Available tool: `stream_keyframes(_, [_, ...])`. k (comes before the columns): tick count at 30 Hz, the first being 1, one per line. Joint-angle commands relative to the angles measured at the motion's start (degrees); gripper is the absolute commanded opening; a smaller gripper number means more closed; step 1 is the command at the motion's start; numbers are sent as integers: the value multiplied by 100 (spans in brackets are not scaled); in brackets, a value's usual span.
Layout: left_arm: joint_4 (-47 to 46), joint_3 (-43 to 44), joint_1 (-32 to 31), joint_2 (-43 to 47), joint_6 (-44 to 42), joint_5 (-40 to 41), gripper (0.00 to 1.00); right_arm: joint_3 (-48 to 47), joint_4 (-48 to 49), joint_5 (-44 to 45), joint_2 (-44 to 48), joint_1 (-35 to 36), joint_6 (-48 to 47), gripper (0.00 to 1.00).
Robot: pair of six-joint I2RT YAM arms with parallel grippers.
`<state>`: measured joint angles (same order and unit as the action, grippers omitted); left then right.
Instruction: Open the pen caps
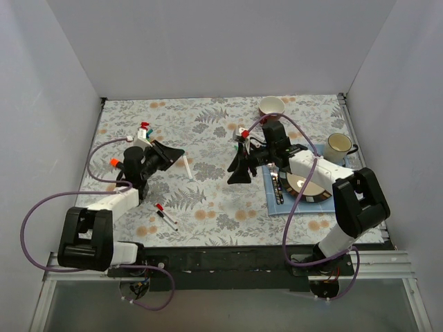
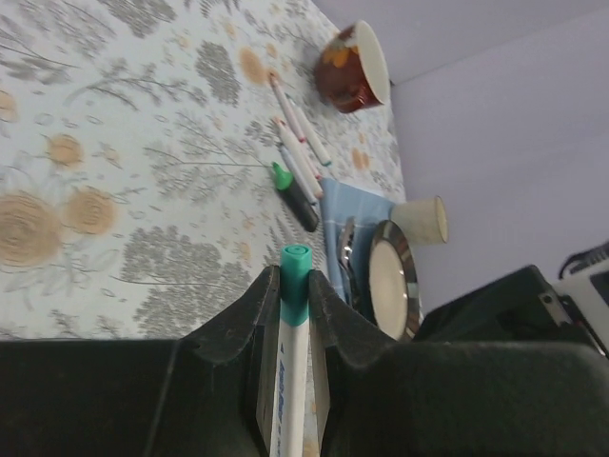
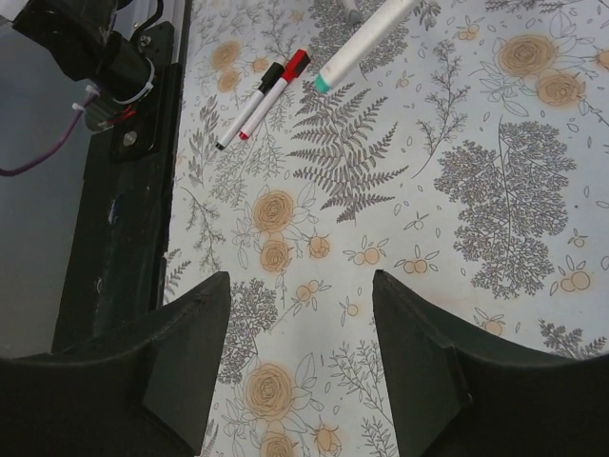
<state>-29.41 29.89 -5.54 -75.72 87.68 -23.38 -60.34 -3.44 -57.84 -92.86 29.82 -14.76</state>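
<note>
My left gripper (image 2: 295,278) is shut on a white pen (image 2: 289,381), its teal cap (image 2: 295,271) poking out past the fingertips. In the top view this gripper (image 1: 176,153) hovers over the left half of the tablecloth. My right gripper (image 3: 300,286) stands open over bare cloth with nothing between its fingers; the top view shows it (image 1: 239,174) mid-table. The white pen in my left gripper is ahead of it. Two thin pens, one black-capped (image 3: 271,74) and one red-capped (image 3: 298,63), lie near the front edge (image 1: 166,218). Several more pens (image 2: 297,152) lie in a cluster beyond the left gripper.
A brown bowl (image 2: 354,65) and a cream cup (image 2: 419,221) stand at the back right. On a blue cloth (image 2: 360,205) rest a plate (image 2: 392,286) and cutlery (image 2: 346,249). The table's black front rail (image 3: 124,238) runs along the near edge.
</note>
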Motion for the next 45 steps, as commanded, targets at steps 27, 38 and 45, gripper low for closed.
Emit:
stream_keyframes(27, [-2991, -686, -2706, -223, 1664, 1924, 0, 1006, 3375, -676, -30, 41, 2871, 80])
stream_keyframes(38, [-3308, -607, -3172, -549, 1393, 2433, 0, 1384, 4502, -281, -136, 41, 4183, 88])
stream_keyframes(45, [-3536, -467, -3366, -689, 1111, 2434, 1, 1349, 4343, -69, -171, 24, 4421, 67])
